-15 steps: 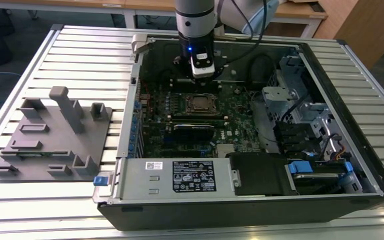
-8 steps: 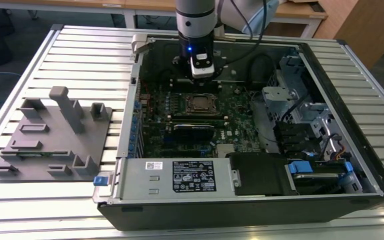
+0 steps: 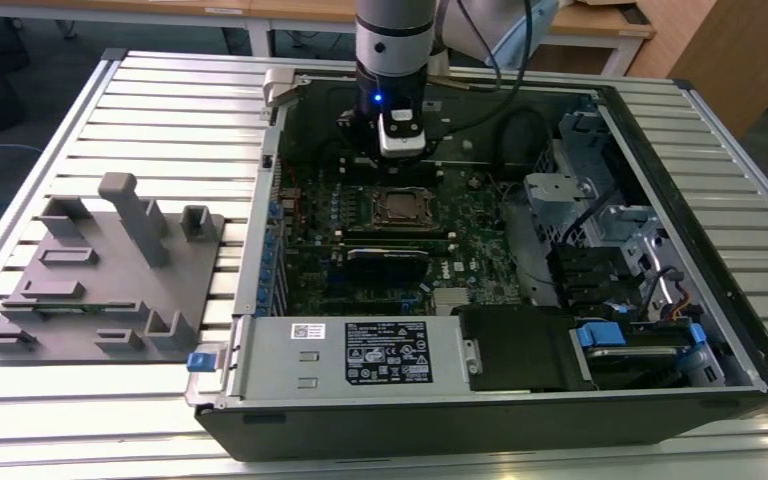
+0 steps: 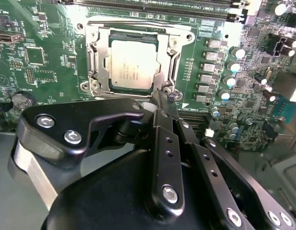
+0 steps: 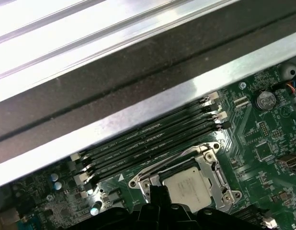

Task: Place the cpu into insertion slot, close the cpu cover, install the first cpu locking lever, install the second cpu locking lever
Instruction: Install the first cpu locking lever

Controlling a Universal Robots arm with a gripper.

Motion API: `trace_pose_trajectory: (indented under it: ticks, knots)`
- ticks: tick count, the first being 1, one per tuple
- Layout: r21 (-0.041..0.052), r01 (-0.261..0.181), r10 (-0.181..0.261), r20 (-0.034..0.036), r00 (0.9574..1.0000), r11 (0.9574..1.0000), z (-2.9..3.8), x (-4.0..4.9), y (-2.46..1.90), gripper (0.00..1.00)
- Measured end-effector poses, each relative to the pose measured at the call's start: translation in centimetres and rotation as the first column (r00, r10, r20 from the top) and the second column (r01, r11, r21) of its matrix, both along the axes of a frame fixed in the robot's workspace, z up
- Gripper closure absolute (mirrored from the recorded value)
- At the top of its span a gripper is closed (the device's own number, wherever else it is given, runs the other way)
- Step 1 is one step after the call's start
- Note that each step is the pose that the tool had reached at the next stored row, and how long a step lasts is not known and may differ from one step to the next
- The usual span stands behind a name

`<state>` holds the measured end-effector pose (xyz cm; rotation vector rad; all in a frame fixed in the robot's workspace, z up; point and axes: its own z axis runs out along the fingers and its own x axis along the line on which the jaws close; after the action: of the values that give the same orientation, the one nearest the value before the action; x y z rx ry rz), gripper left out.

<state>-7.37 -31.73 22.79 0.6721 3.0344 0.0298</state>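
Inside the open computer case [image 3: 744,375], on the slatted metal table [image 3: 77,400]:

Arm: comes down from 12 o'clock in the exterior view, wrist just beyond the socket area, over the far part of the motherboard [image 3: 317,280].

Gripper [image 4: 163,96]: black linkage claw. In the second wrist view the fingers come together to a narrow tip with no visible gap, nothing held between them. The tip sits at the corner of the socket frame, at about 5 o'clock from the chip; whether it touches the frame I cannot tell.

Cpu [image 4: 131,64]: pale silver-grey square, lying flat and seated in the insertion slot [image 3: 398,207]. Also seen in the first wrist view [image 5: 188,188], just past the gripper tip.

Cpu cover [image 4: 100,40]: dull metal frame lies down flat around the chip, which shows through its square cut-out.

Locking levers: thin metal rods run along the frame edges; whether they are latched I cannot tell.

Memory slots [image 5: 153,139]: long black rows beside the socket, between it and the case wall.

Power supply box [image 3: 357,352]: labelled, at 6 o'clock from the socket in the exterior view.

Grey fixture block [image 3: 104,280]: on the table at 9 o'clock from the case, well apart from the arm.
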Motion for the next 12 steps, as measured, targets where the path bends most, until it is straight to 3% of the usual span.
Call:
trace_pose_trajectory:
  ticks: [5, 12]
  knots:
    - [0.0011, -0.003, 0.003, -0.0001, 1.0, 1.0, -0.01, 0.06, 0.0, 0.9]
    - [0.0014, -0.057, 0.057, -0.0002, 0.9984, 0.9984, -0.09, 0.4, 0.0, 0.9]
